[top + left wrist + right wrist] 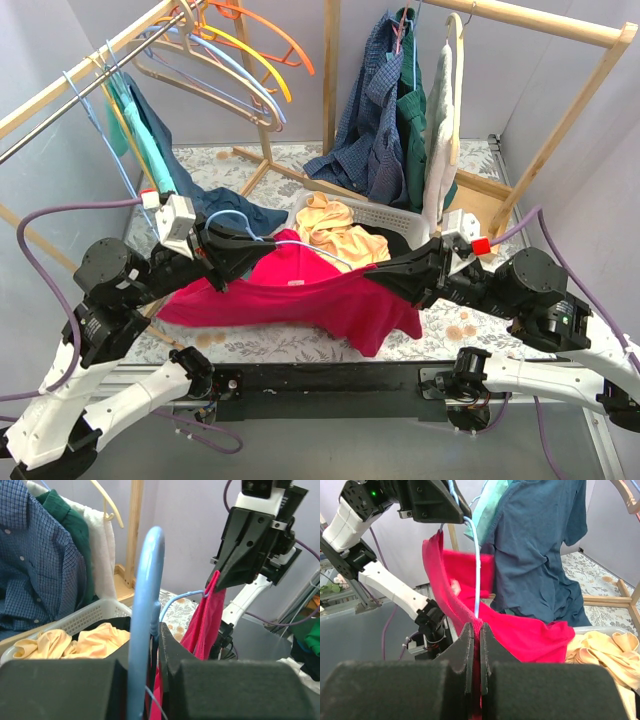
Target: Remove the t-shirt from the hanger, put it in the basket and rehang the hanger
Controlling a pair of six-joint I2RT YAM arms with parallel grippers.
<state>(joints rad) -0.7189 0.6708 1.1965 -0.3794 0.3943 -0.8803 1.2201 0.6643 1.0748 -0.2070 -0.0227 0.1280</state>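
The red t-shirt (310,290) hangs stretched between my two grippers above the table, still partly on the light blue wire hanger (300,250). My left gripper (235,260) is shut on the hanger near its hook; in the left wrist view the blue hanger (147,605) stands clamped in that gripper (155,637). My right gripper (375,275) is shut on a bunched edge of the t-shirt (520,635); in the right wrist view that gripper (476,630) pinches the red cloth where the hanger wire (476,565) runs down into it.
A white laundry basket (385,215) behind the shirt holds a peach garment (335,225). Wooden racks stand left and right. A plaid shirt (375,110) and other clothes hang at the back, a navy t-shirt (165,150) at left, empty hangers (250,60) above.
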